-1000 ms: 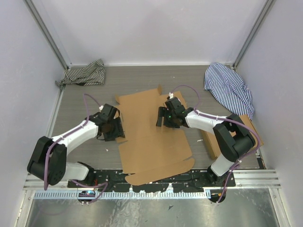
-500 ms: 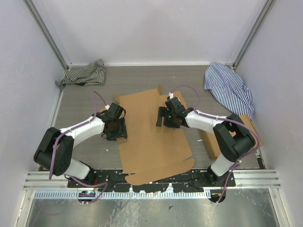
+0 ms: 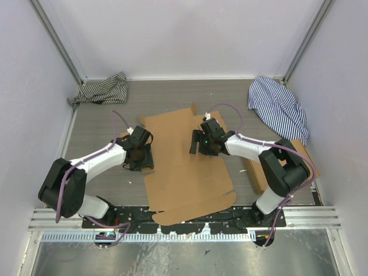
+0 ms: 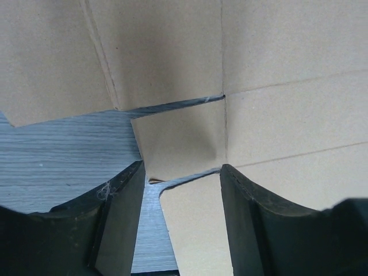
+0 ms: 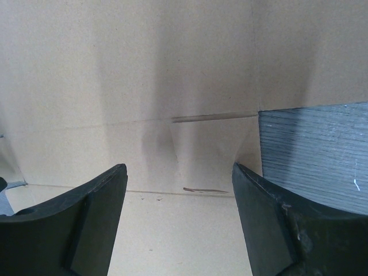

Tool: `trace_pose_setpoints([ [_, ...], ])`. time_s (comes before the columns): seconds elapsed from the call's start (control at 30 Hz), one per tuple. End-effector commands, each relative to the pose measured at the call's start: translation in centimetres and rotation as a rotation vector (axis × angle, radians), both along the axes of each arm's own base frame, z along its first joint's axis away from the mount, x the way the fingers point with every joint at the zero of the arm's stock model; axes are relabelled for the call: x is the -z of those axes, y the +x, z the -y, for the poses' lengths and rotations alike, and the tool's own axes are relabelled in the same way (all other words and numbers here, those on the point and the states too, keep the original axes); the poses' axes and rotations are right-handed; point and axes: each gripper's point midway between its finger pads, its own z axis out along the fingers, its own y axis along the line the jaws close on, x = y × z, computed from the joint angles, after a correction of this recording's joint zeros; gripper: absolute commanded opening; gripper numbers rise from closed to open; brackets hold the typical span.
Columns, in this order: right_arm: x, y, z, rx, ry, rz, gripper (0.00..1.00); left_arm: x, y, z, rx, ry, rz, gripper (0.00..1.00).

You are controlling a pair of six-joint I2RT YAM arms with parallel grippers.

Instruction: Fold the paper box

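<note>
The paper box (image 3: 184,167) is a large flat brown die-cut sheet lying unfolded in the middle of the grey table. My left gripper (image 3: 140,154) is open, low over the sheet's left edge; in the left wrist view its jaws (image 4: 181,224) straddle a small tab and a rounded flap (image 4: 195,230) of the sheet. My right gripper (image 3: 202,144) is open over the sheet's upper right part; the right wrist view (image 5: 178,224) shows plain cardboard (image 5: 144,75) with creases and slits between its fingers. Neither holds anything.
A second brown cardboard box (image 3: 270,167) lies at the right, partly under my right arm. A dark striped cloth (image 3: 103,89) is at the back left, a blue striped cloth (image 3: 279,106) at the back right. White walls enclose the table.
My left gripper has moved only slightly at the sheet's left edge. The right arm and the sheet have not moved.
</note>
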Motion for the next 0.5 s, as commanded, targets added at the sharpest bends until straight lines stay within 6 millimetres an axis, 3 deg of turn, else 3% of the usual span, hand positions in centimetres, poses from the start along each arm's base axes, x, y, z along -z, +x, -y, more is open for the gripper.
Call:
trace_pose_setpoints([
  [0.0,3.9,-2.8,1.2,-0.006,-0.060,-0.136,0.79,-2.9,1.3,2.8,-0.015,-0.167,0.106,0.60],
  [0.13,3.9,-2.9,1.2,-0.007,-0.058,-0.136,0.79,-4.6,2.0,4.1,-0.046,-0.274,0.172,0.57],
  [0.47,3.9,-3.1,1.0,-0.016,-0.044,-0.141,0.79,-5.0,3.2,6.2,-0.041,-0.352,0.194,0.56],
])
